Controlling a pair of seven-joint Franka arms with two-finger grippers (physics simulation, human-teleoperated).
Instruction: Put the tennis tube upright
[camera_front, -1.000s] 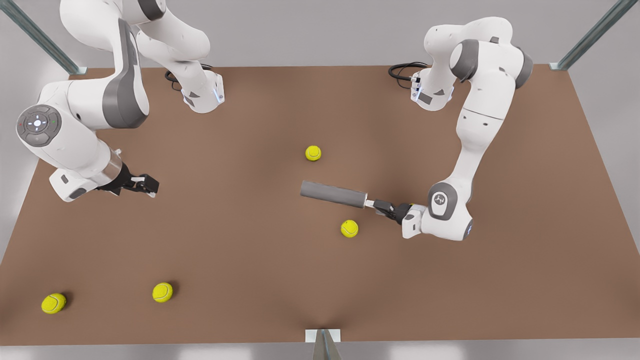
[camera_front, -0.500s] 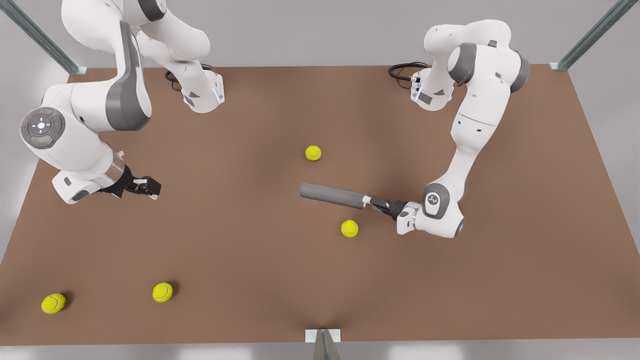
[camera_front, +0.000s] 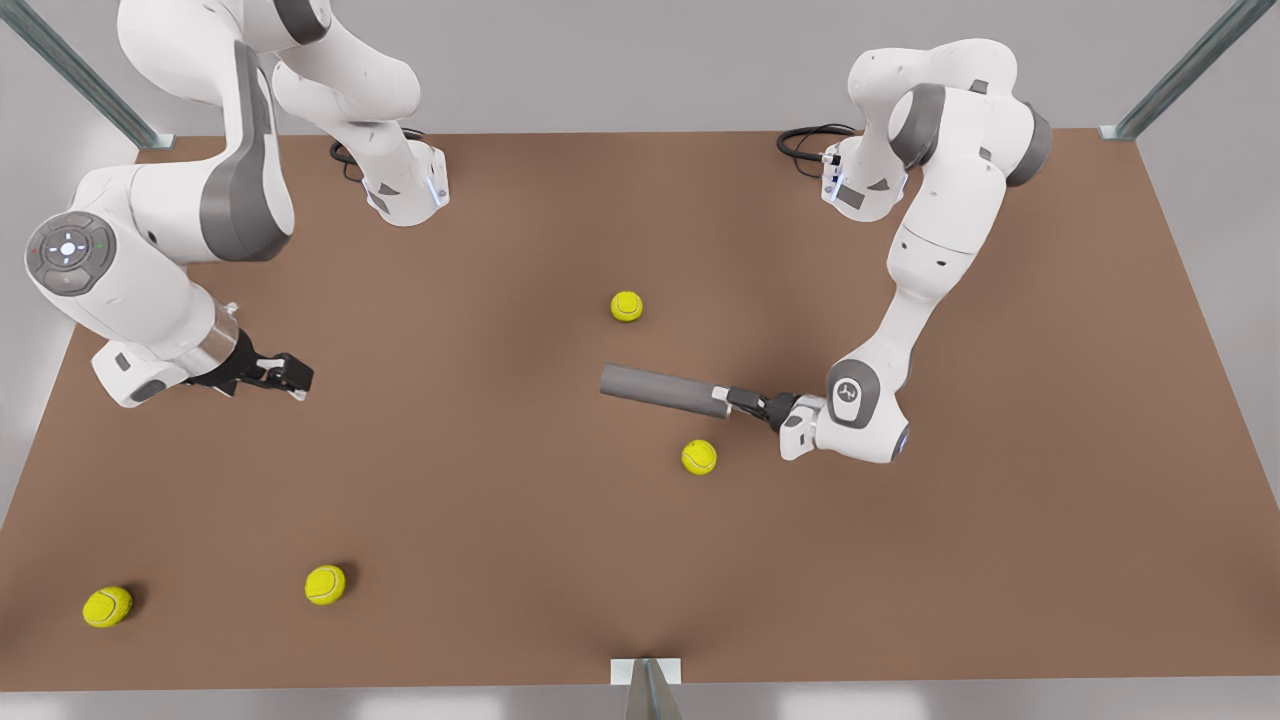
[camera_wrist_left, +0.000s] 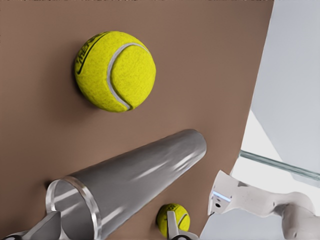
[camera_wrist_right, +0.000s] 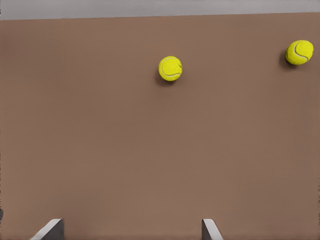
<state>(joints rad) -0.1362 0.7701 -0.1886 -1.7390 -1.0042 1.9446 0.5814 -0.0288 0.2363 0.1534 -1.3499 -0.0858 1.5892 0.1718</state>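
front view: the tennis tube (camera_front: 664, 389) lies flat near the middle of the brown table (camera_front: 500, 480), between two tennis balls (camera_front: 627, 306). the left gripper (camera_front: 737, 399) has its fingers spread around the tube's rim end, not clamped. the right gripper (camera_front: 290, 374) waits, fingers apart, at the front view's left.
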